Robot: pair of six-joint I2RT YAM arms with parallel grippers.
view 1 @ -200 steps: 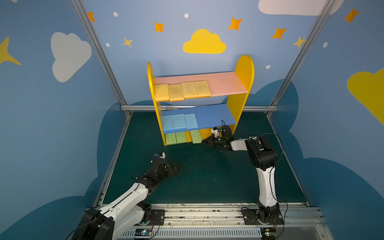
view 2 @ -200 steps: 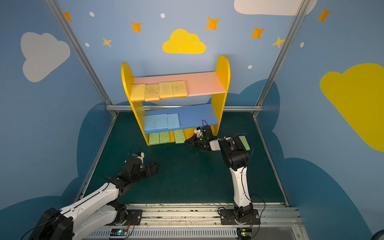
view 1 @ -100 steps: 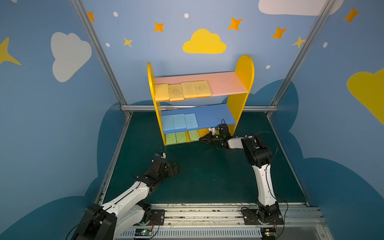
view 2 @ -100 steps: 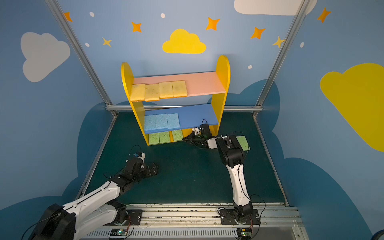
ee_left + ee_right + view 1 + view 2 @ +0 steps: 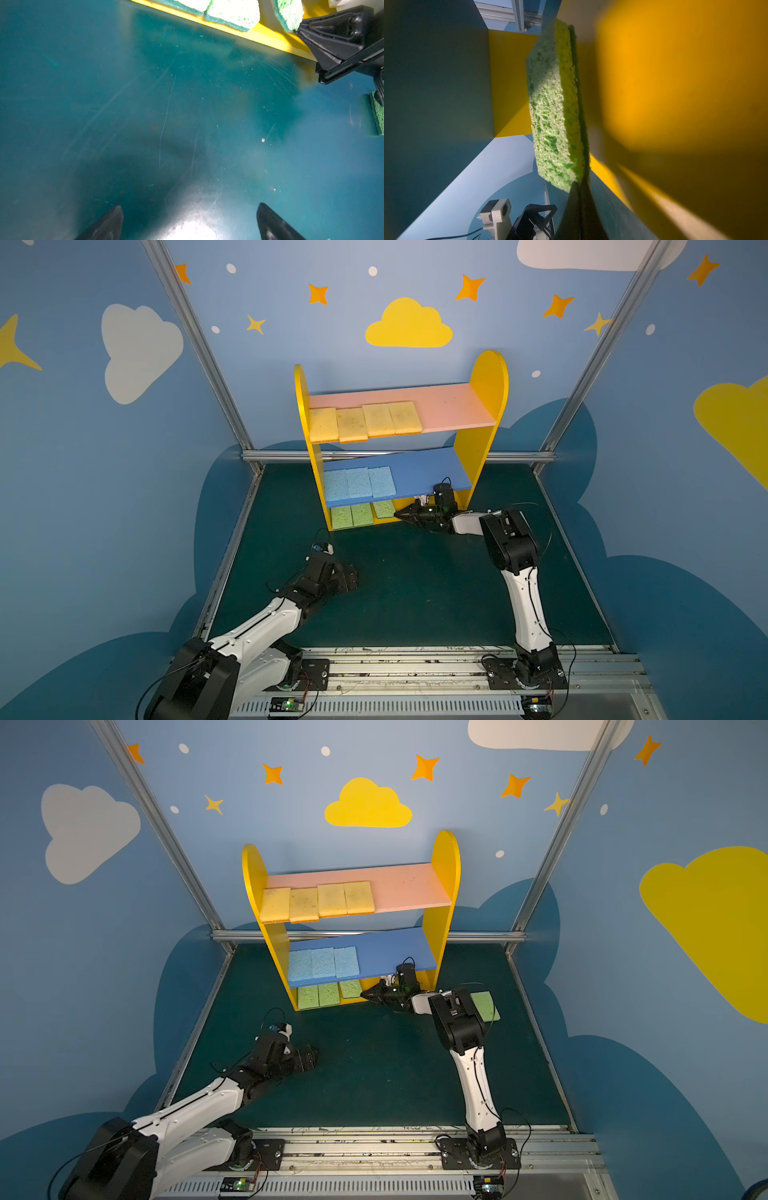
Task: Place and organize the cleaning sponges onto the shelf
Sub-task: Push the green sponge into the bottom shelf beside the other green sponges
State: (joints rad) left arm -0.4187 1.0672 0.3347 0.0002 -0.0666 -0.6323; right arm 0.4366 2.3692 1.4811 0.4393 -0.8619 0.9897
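Low by shelf, right arm outstretched, jaws together

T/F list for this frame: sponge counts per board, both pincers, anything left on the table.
1. Four yellow sponges lie on the pink board. True.
2. The blue board holds four sponges. False: three blue sponges.
3. The left pincer is open and empty, above the table. True.
4. The right pincer is wide open. False: shut, tip at a green sponge on the base.
5. No sponge lies on the table. False: a loose sponge, green, lies right of the shelf.
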